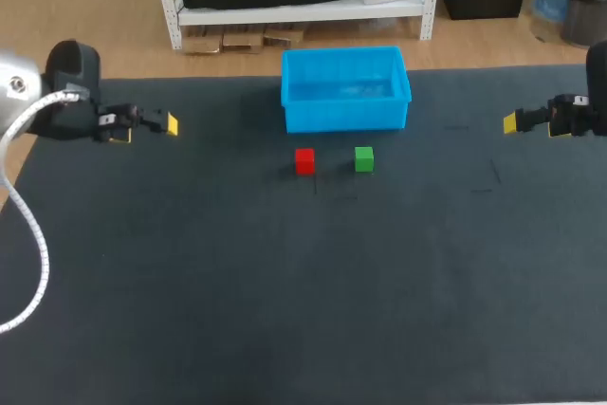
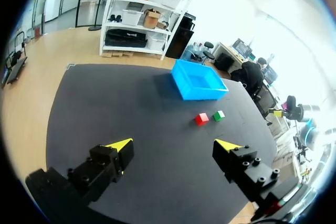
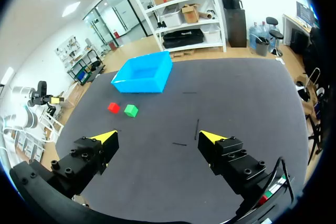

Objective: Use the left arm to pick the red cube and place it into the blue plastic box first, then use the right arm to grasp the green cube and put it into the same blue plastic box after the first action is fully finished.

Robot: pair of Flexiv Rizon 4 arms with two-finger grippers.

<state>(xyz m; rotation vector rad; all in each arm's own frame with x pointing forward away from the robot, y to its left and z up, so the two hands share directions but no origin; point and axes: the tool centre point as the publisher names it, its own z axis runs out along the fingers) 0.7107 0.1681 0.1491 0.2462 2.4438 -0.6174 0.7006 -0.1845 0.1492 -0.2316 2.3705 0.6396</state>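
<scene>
A red cube (image 1: 304, 160) and a green cube (image 1: 364, 159) sit side by side on the dark table, just in front of the empty blue plastic box (image 1: 345, 89). My left gripper (image 1: 147, 126) hovers open at the table's left side, far from the red cube (image 2: 201, 119). My right gripper (image 1: 529, 121) hovers open at the right side, far from the green cube (image 3: 130, 110). In the left wrist view the green cube (image 2: 219, 115) and blue box (image 2: 198, 80) lie well ahead of the open left gripper (image 2: 176, 144). In the right wrist view the red cube (image 3: 113, 107) and the box (image 3: 143, 72) lie ahead of the open right gripper (image 3: 159, 137).
The dark mat (image 1: 303, 282) covers the whole table, with wide bare room in front of the cubes. A white cable (image 1: 28, 225) loops from my left arm over the table's left edge.
</scene>
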